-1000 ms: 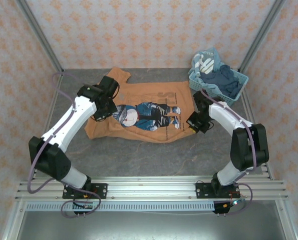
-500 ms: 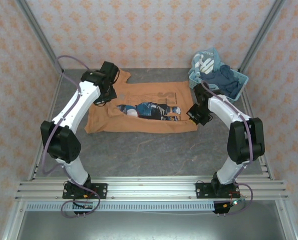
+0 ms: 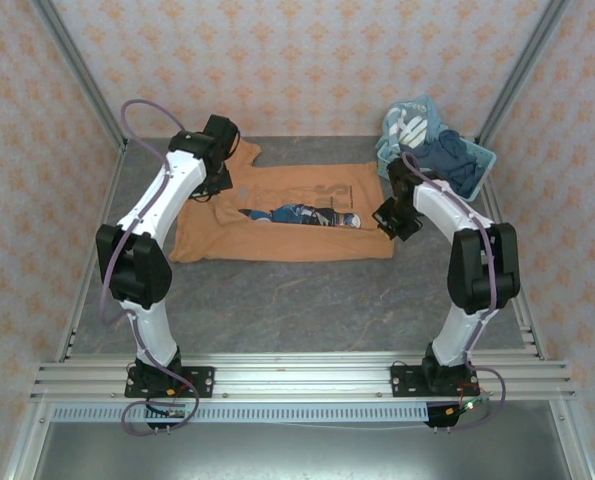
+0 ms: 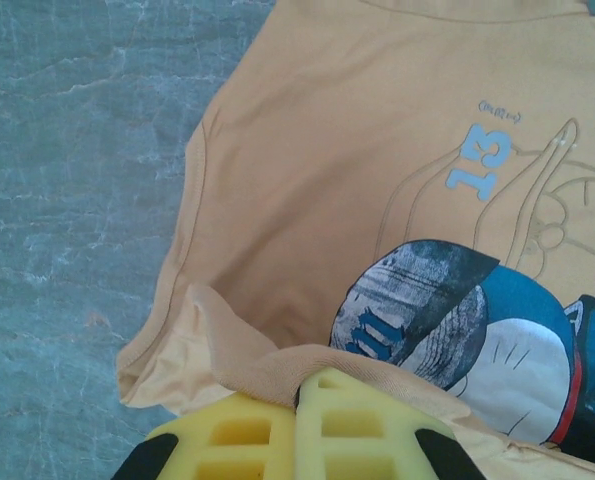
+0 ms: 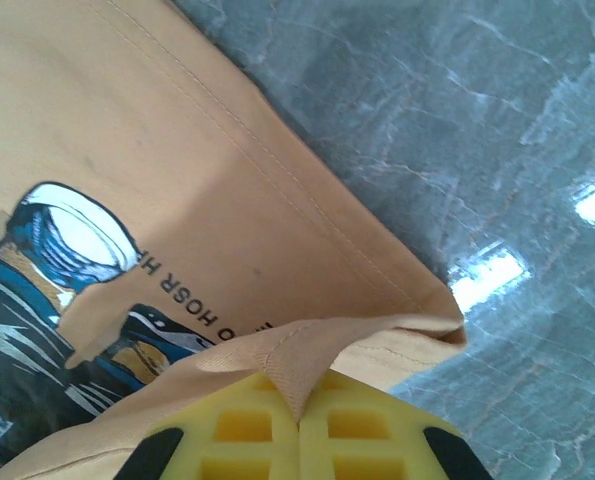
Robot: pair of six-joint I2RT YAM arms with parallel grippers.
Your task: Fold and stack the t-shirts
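- The orange-brown t-shirt [image 3: 277,235] is lying across the far middle of the grey table [image 3: 307,300], cartoon print [image 3: 302,214] facing up, with its near long edge doubled over part of that print.
- Its long axis is running left to right, neck end at the left and hem end at the right, so it is spanning the gap between the two arms.
- The left claw [image 3: 220,188] is pinching a ridge of cloth at the neck end; its wrist view shows the yellow fingers [image 4: 247,435] pressed together on the fabric.
- The right claw [image 5: 299,410] is clamping the hem corner the same way, near the blue basket [image 3: 437,160].
- From both claws the loose cloth is lying ahead, toward the back wall, so the fold probably depends on both carrying the edge evenly that way.
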